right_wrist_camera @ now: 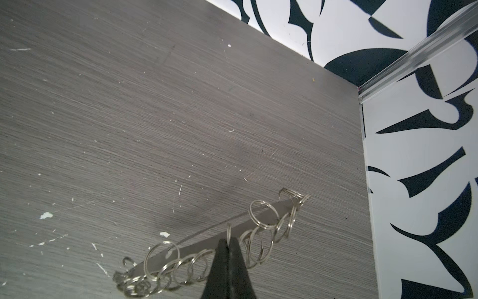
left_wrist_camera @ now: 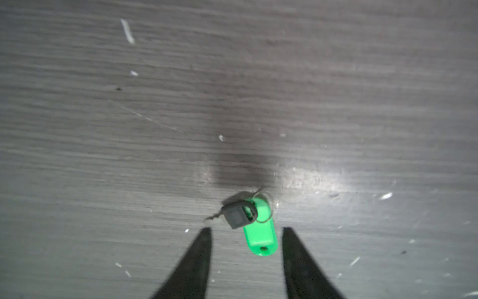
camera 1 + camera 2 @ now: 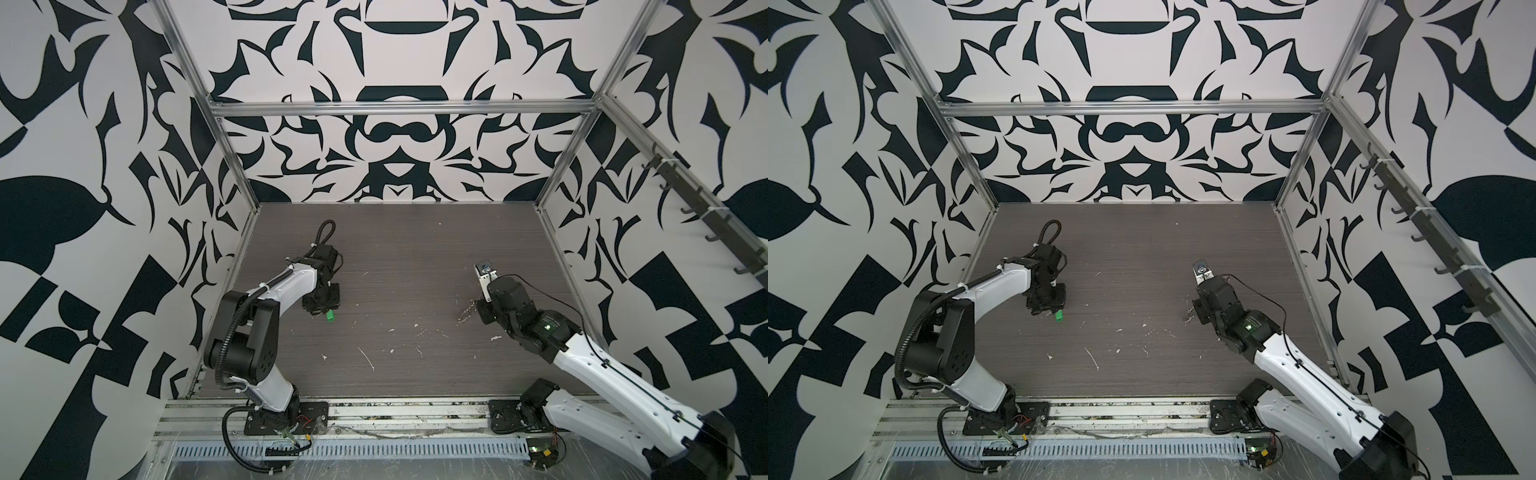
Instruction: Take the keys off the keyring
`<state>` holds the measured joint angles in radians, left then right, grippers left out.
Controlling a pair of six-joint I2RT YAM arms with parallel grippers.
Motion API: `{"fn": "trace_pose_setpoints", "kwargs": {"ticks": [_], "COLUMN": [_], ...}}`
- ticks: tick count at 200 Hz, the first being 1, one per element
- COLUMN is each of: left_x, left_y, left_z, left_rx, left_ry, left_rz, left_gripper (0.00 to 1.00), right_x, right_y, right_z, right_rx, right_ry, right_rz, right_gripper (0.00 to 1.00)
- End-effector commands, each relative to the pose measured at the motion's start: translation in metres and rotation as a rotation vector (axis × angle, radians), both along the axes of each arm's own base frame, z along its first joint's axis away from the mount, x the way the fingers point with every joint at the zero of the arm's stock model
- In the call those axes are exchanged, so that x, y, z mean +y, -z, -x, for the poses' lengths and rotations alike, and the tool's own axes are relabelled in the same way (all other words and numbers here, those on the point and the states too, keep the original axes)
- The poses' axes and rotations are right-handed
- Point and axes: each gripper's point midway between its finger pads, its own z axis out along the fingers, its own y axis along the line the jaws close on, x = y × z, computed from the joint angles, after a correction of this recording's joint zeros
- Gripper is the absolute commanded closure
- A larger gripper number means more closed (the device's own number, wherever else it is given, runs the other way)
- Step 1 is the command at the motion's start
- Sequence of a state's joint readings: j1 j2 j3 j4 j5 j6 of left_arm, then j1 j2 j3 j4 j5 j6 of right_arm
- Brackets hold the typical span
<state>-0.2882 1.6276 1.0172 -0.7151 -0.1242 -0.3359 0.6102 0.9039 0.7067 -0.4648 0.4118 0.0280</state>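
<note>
Jaws of left gripper [image 2: 245, 229] apart, gripping nothing. Small dark metal key with bright green plastic tag [image 2: 256, 229] sits free between its tips over grey wood-grain tabletop [image 2: 129, 155]. Tag face too blurred to read. Far across, right gripper [image 1: 227, 242] is pinched tight on thin pale keyring of silver split rings [image 1: 199, 264].

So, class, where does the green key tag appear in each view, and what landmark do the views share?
In a top view: green key tag on the table, left of centre, beside the left hand.
In a top view: same spot.
Left wrist: tag between the open fingertips.
Right wrist: not in it.
Shared landmark: the grey table.
</note>
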Motion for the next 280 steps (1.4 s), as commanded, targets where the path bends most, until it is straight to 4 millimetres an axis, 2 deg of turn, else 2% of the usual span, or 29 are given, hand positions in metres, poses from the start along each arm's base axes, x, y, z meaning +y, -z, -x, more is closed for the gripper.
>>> {"fn": "trace_pose_setpoints", "kwargs": {"ticks": [1, 28, 59, 73, 91, 95, 112, 129, 147, 160, 175, 185, 191, 198, 213, 218, 237, 251, 261, 280], "left_x": [-0.003, -0.005, -0.006, -0.006, -0.007, -0.006, -0.01, -0.011, -0.01, -0.009, -0.008, -0.005, -0.002, 0.002, 0.009, 0.011, 0.016, 0.021, 0.031, 0.05], "left_y": [-0.028, -0.061, -0.081, -0.085, -0.086, -0.086, -0.086, -0.085, -0.085, -0.087, -0.091, -0.095, -0.098, -0.101, -0.116, -0.125, -0.151, -0.158, -0.16, -0.152], "left_z": [-0.015, -0.022, -0.022, -0.021, -0.019, -0.018, -0.018, -0.017, -0.018, -0.019, -0.021, -0.024, -0.027, -0.031, -0.045, -0.047, -0.055, -0.052, -0.051, -0.05], "left_rx": [-0.076, -0.176, -0.23, -0.232, -0.228, -0.227, -0.232, -0.233, -0.252, -0.265, -0.286, -0.311, -0.341, -0.38, -0.542, -0.62, -0.931, -1.102, -1.151, -1.138], "left_ry": [-0.004, -0.006, -0.01, -0.009, -0.007, -0.008, 0.0, 0.004, 0.001, 0.0, 0.001, 0.002, -0.002, -0.008, -0.004, -0.003, 0.021, 0.046, 0.024, -0.015], "left_rz": [0.026, 0.053, 0.084, 0.088, 0.092, 0.093, 0.111, 0.122, 0.118, 0.118, 0.115, 0.1, 0.09, 0.079, 0.059, 0.061, 0.079, 0.066, 0.033, -0.055], "left_gripper": [0.36, 0.25, 0.21, 0.19, 0.16, 0.11, 0.07, 0.04, 0.01, 0.01, 0.01, 0.0, 0.01, 0.01, 0.01, 0.01, 0.0, 0.01, 0.0, 0.01], "right_x": [0.011, 0.018, 0.031, 0.037, 0.047, 0.05, 0.056, 0.07, 0.071, 0.07, 0.069, 0.067, 0.064, 0.058, 0.04, 0.025, -0.028, -0.066, -0.082, -0.104], "right_y": [-0.02, -0.004, 0.017, 0.028, 0.053, 0.059, 0.08, 0.1, 0.118, 0.124, 0.112, 0.091, 0.077, 0.063, 0.033, 0.027, 0.022, 0.02, 0.024, 0.031], "right_z": [-0.012, -0.018, -0.038, -0.052, -0.072, -0.076, -0.094, -0.1, -0.101, -0.101, -0.099, -0.098, -0.098, -0.097, -0.097, -0.099, -0.103, -0.102, -0.099, -0.093], "right_rx": [-0.033, 0.031, 0.109, 0.154, 0.237, 0.254, 0.317, 0.405, 0.462, 0.487, 0.493, 0.45, 0.415, 0.374, 0.258, 0.212, 0.087, -0.011, -0.078, -0.163], "right_ry": [-0.009, -0.014, -0.029, -0.029, -0.033, -0.034, -0.029, -0.066, -0.063, -0.058, -0.051, -0.041, -0.039, -0.027, 0.016, 0.068, 0.235, 0.345, 0.379, 0.429], "right_rz": [-0.038, -0.026, -0.011, -0.006, -0.004, -0.003, 0.01, -0.008, 0.007, 0.008, -0.002, -0.019, -0.028, -0.029, -0.06, -0.06, -0.181, -0.252, -0.241, -0.162], "right_gripper": [1.0, 1.0, 1.0, 1.0, 1.0, 1.0, 1.0, 1.0, 1.0, 1.0, 0.6, 0.25, 0.11, 0.03, 0.01, 0.01, 0.01, 0.01, 0.01, 0.0]}}
